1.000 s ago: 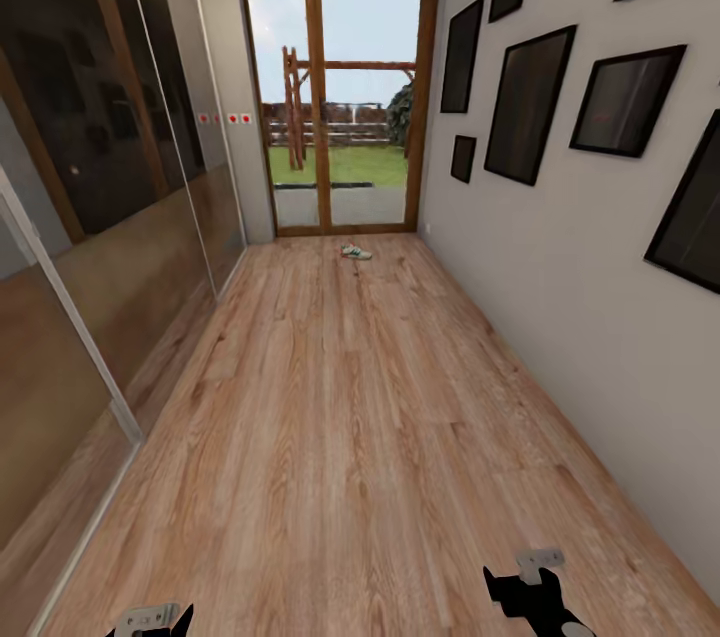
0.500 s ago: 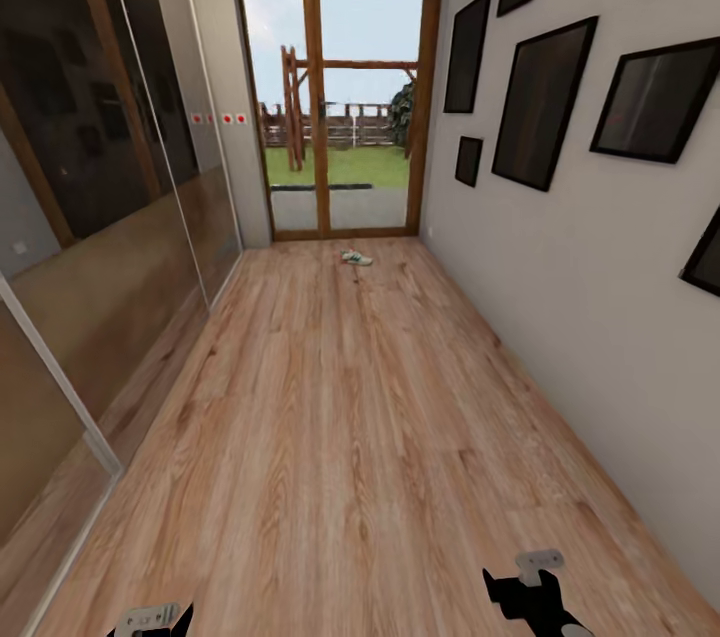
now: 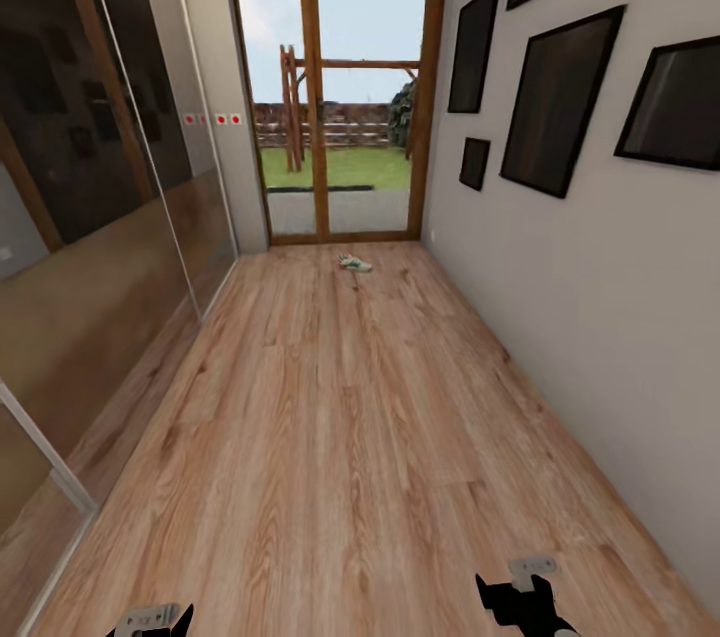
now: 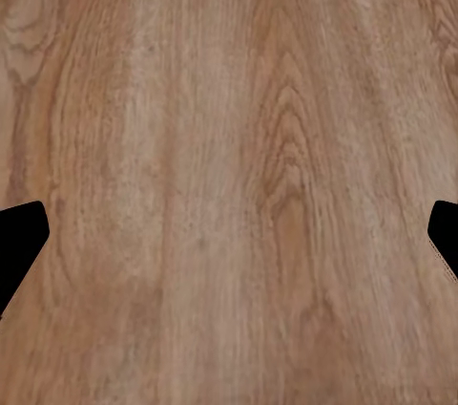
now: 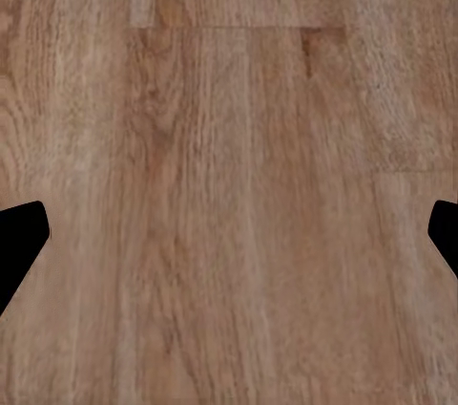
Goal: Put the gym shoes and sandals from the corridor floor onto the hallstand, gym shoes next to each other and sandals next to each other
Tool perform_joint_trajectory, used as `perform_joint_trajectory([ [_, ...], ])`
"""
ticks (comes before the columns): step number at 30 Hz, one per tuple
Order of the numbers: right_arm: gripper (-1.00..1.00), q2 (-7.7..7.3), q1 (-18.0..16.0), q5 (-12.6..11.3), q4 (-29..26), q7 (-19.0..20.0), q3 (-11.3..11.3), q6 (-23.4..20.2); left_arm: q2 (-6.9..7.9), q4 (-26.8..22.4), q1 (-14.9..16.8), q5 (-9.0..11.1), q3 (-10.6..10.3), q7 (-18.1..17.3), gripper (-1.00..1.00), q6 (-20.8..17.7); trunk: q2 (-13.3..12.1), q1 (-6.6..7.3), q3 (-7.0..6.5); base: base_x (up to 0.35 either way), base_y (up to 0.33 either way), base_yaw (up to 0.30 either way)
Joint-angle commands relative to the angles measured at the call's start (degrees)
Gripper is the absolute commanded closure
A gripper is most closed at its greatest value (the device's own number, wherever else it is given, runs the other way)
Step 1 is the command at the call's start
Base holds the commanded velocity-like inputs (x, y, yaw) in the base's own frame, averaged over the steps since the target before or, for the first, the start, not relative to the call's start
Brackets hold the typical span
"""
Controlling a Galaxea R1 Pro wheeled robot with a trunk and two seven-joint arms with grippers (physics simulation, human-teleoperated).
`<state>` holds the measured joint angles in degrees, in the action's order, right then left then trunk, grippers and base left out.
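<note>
Gym shoe, one pale sneaker with a hint of green, lies on the corridor floor at the far end, just before the glass door and well apart from me. I cannot make out a second shoe, the sandals or the hallstand from here.

My left fingers are spread wide with nothing between them, bare wood planks below; my right fingers are equally wide apart and empty over the same flooring. In the head view both grippers sit low at the near edge, left and right.

I judge this step to be the drive toward the shoe. To do it well I keep to the middle of the corridor, clear of the mirrored wardrobe on my left and the picture wall on my right, and hold the shoe centred in view. I should stop short enough that an arm can reach down without the base nudging it.
</note>
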<state>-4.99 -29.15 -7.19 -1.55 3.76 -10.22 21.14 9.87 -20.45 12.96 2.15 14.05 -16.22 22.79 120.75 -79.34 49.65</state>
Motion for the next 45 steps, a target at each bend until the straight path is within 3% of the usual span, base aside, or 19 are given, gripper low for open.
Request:
perform_joint_trajectory([
  [1, -1.0, 0.2, 0.14, -0.63, 0.06, 0.31, -0.32, 0.18, -0.03, 0.06, 0.04, 0.22, 0.36, -0.57, -1.0, 0.04, 0.02, -0.03, 0.05, 0.34, 0.0, 0.0],
  [7, -1.0, 1.09, 1.89, -0.63, 0.06, 0.29, -0.32, 0.15, -0.03, 0.06, 0.04, 0.22, 0.36, -0.57, -1.0, 0.01, 0.02, -0.03, 0.05, 0.34, 0.0, 0.0],
  [20, -1.0, 1.46, 6.64, -0.63, 0.06, 0.29, -0.32, 0.13, -0.03, 0.06, 0.04, 0.22, 0.36, -0.52, -1.0, 0.05, 0.02, -0.03, 0.05, 0.34, 0.0, 0.0],
  [45, -1.0, 1.48, 7.0, -0.63, 0.06, 0.29, -0.32, 0.13, -0.03, 0.06, 0.04, 0.14, 0.36, -0.57, -1.0, 0.07, 0.02, -0.03, 0.05, 0.34, 0.0, 0.0],
])
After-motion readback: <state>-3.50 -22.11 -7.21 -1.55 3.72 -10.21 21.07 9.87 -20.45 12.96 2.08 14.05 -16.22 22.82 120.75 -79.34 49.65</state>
